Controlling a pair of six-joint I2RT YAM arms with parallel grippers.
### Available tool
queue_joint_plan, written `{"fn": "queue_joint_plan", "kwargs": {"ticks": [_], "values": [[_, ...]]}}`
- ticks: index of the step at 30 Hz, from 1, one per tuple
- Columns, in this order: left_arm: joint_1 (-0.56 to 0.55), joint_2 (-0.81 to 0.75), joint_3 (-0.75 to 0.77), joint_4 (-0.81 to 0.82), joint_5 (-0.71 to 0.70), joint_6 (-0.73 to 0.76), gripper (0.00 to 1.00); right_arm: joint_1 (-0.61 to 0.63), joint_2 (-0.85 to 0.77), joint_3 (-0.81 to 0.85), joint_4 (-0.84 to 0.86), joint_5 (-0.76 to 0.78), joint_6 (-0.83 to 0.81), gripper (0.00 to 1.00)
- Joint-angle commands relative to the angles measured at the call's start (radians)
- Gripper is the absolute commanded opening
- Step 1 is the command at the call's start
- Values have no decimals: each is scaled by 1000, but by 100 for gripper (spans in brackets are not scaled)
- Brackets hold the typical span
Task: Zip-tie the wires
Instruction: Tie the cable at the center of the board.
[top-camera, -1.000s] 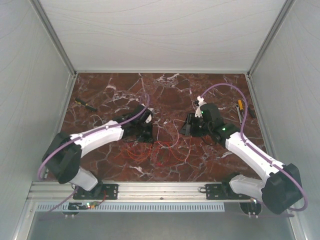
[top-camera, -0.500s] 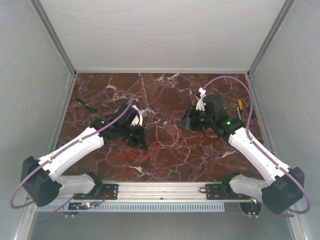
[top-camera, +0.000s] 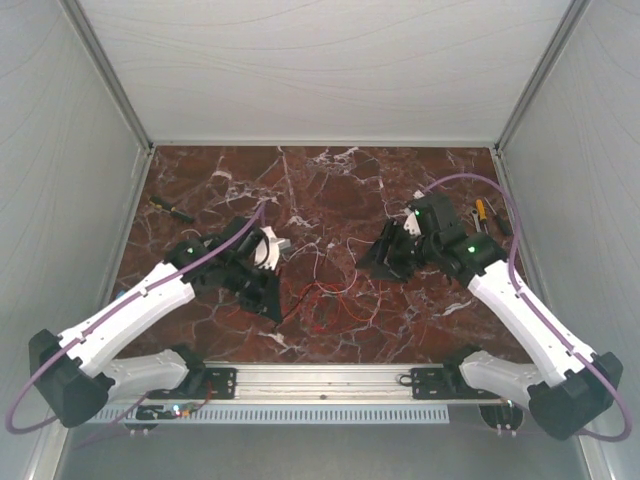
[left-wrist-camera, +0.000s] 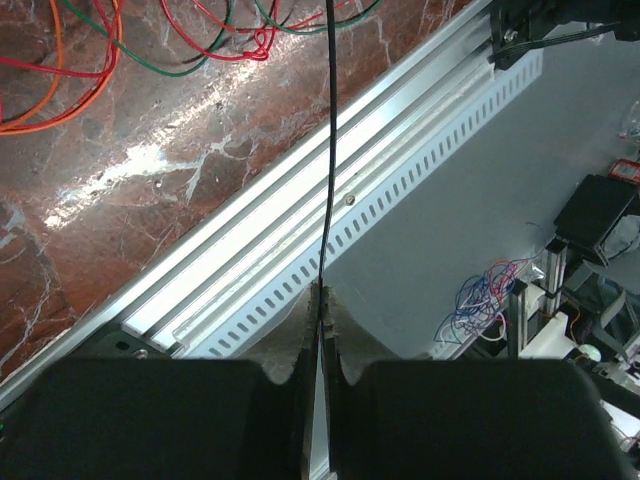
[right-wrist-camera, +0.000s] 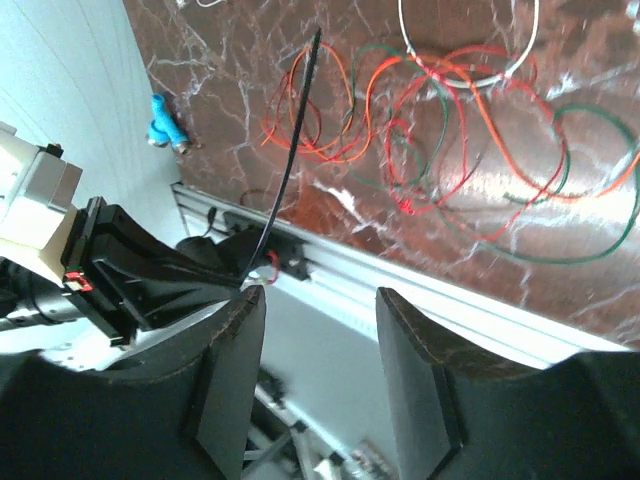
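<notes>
1 change: left fingers (left-wrist-camera: 290, 345), clamping zip tie (left-wrist-camera: 328, 150), drew back; right fingers (right-wrist-camera: 228, 370) parted, empty.

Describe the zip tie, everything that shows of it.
The zip tie is a thin black strip, plastic by its look, nearly straight with a slight bend along its length. One end is pinched between the shut fingers of the left gripper. The rest sticks out free in the air. The far end tapers to a point. It is not looped or threaded. Nothing but the left gripper is seen touching it.
</notes>
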Motion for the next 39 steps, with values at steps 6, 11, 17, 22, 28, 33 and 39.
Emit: {"fn": "queue_joint_plan", "kwargs": {"ticks": [6, 11, 17, 22, 28, 33, 39], "values": [[-75, -36, 142, 12, -241, 1, 0, 288, 9, 111, -30, 235, 424, 66], [-109, -51, 182, 37, -349, 2, 0, 473, 182, 252, -71, 429, 544, 67], [-145, -63, 210, 41, -398, 37, 0, 536, 313, 306, -36, 517, 608, 66], [-185, -80, 216, 28, -450, 40, 0, 534, 361, 319, 2, 538, 592, 53], [-243, -84, 208, 42, -486, 35, 0, 525, 391, 339, 16, 515, 558, 47], [-305, -65, 212, 53, -534, 26, 0, 503, 394, 334, 20, 489, 547, 29], [-318, -55, 211, 81, -555, 1, 2, 486, 370, 303, 45, 449, 512, 0]]}}
